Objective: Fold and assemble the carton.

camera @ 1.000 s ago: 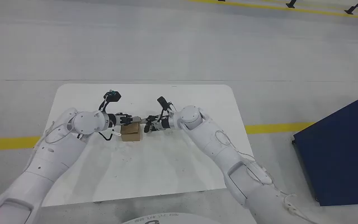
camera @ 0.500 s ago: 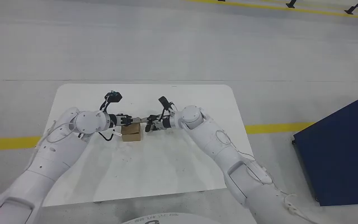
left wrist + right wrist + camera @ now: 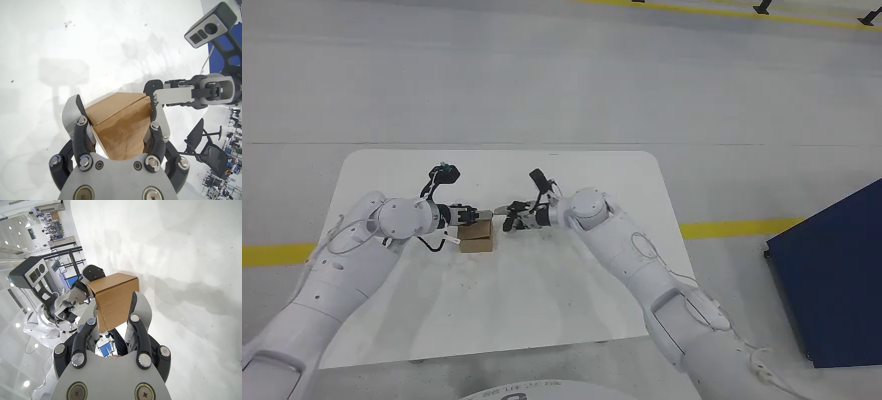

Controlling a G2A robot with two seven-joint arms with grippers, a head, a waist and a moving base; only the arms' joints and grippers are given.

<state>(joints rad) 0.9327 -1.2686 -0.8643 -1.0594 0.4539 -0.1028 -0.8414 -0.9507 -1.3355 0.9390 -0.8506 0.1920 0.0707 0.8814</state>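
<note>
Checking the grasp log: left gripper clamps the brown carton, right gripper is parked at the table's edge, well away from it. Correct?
Not quite. The left gripper does clamp the brown carton, but the right gripper is not parked away. The left wrist view shows it right at the carton's corner.

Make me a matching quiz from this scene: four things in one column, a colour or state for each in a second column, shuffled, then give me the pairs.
Column one:
1. carton
2. left end effector
3. table
4. floor stripe

Column two:
A. white
B. yellow
C. closed on the carton
D. brown

Pairs: 1-D, 2-C, 3-A, 4-B
</note>
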